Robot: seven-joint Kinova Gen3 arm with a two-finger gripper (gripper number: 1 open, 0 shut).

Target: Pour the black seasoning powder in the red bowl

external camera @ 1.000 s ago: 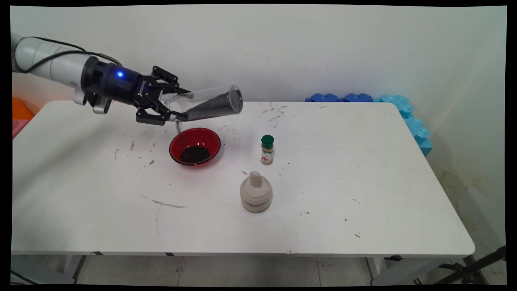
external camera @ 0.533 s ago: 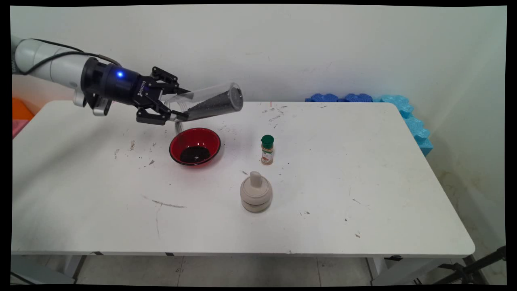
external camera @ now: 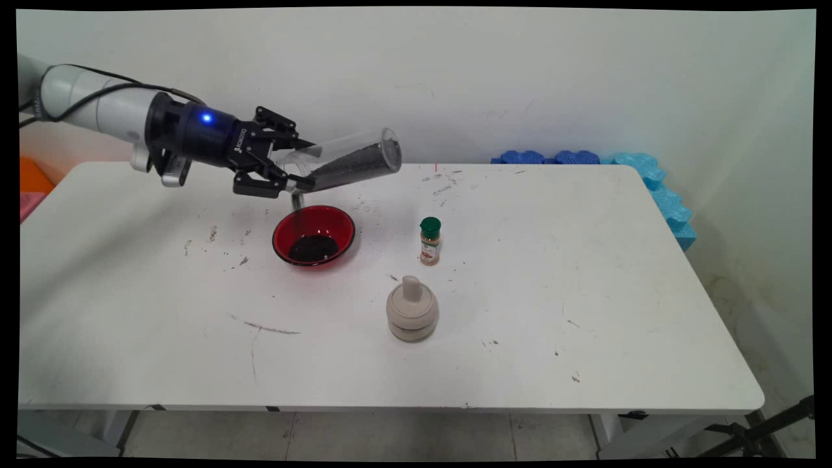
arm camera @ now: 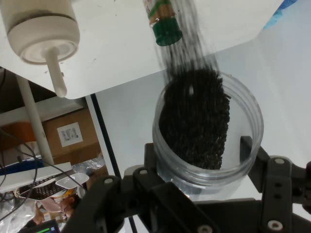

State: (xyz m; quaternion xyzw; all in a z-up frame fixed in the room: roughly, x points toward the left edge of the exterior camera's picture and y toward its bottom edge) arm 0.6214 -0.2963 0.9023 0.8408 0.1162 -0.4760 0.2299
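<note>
The gripper (external camera: 300, 166) clamps a clear plastic jar (external camera: 344, 164) near its mouth, tilted mouth-down above the red bowl (external camera: 314, 235). Dark grains (arm camera: 194, 121) fill the jar's lower side; a thin stream falls into the bowl. Only the main view shows the bowl; a green-capped spice bottle (external camera: 429, 241) and beige lidded pot (external camera: 411, 311) stand right of it.
</note>
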